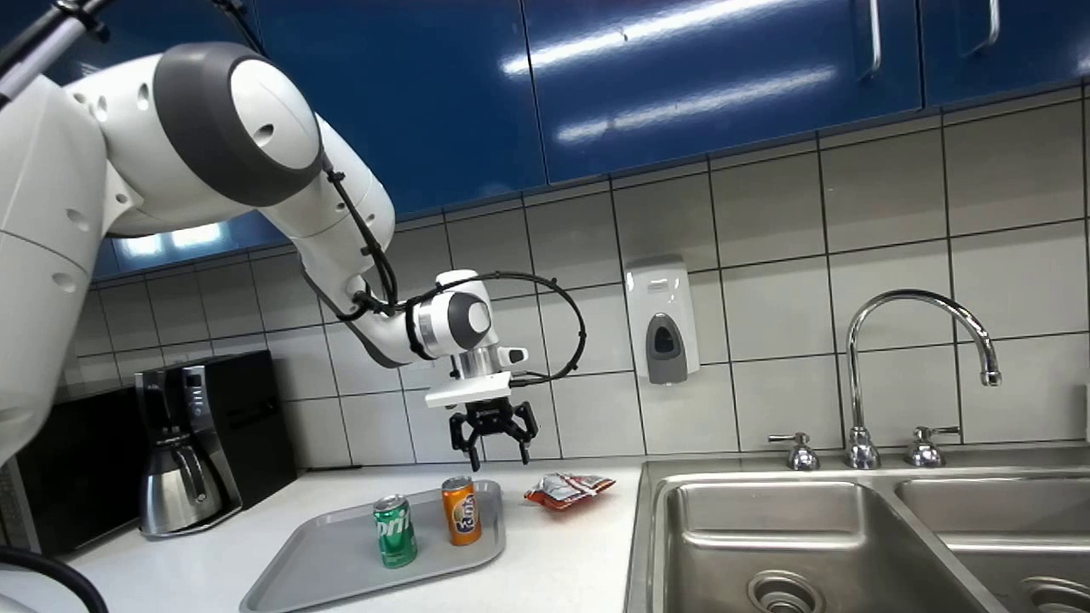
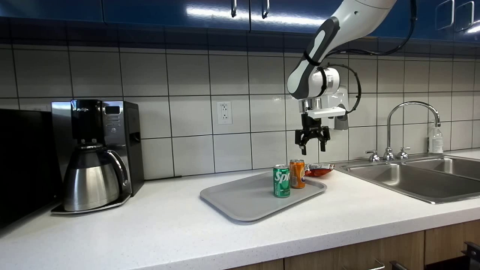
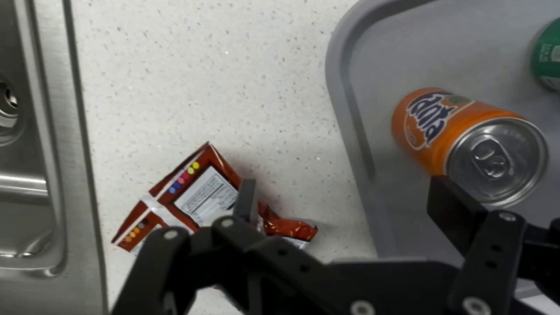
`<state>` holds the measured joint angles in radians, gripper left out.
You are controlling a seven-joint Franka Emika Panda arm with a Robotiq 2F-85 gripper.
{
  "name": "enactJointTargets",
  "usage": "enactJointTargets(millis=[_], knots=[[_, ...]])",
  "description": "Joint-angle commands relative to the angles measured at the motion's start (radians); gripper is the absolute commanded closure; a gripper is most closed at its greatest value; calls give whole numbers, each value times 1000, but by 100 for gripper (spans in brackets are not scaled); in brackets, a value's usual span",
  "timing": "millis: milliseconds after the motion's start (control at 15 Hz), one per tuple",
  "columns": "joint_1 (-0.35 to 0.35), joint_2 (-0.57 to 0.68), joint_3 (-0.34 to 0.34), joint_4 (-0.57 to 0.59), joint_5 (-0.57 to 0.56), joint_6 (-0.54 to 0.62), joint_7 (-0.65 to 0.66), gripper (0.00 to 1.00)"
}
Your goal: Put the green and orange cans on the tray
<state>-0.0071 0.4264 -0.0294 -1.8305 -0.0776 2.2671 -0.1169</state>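
Observation:
The green Sprite can [image 1: 395,532] stands upright on the grey tray [image 1: 315,558]. The orange Fanta can [image 1: 461,511] stands upright on the same tray, nearer the tray's sink-side end. In an exterior view, both the green can [image 2: 281,181] and the orange can [image 2: 297,174] stand on the tray [image 2: 236,202]. My gripper [image 1: 499,462] is open and empty, in the air above the cans' tops and beside the tray's end. In the wrist view, one finger of the gripper [image 3: 348,190] overlaps the orange can [image 3: 428,127]; the green can [image 3: 549,57] is partly cut off.
A red snack bag [image 3: 201,192] lies on the counter between the tray and the steel sink [image 1: 651,545]. A tall faucet [image 1: 858,375] rises behind the sink. A coffee maker [image 2: 93,180] stands at the far end. Blue cabinets [image 1: 681,94] hang above the counter.

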Motion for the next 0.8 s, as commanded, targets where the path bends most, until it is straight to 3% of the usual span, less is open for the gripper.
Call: enactJointTargets(millis=[0, 733], knots=[[-33, -100, -2, -98, 15, -8, 0, 0], [-72, -311, -52, -341, 16, 8, 16, 0]])
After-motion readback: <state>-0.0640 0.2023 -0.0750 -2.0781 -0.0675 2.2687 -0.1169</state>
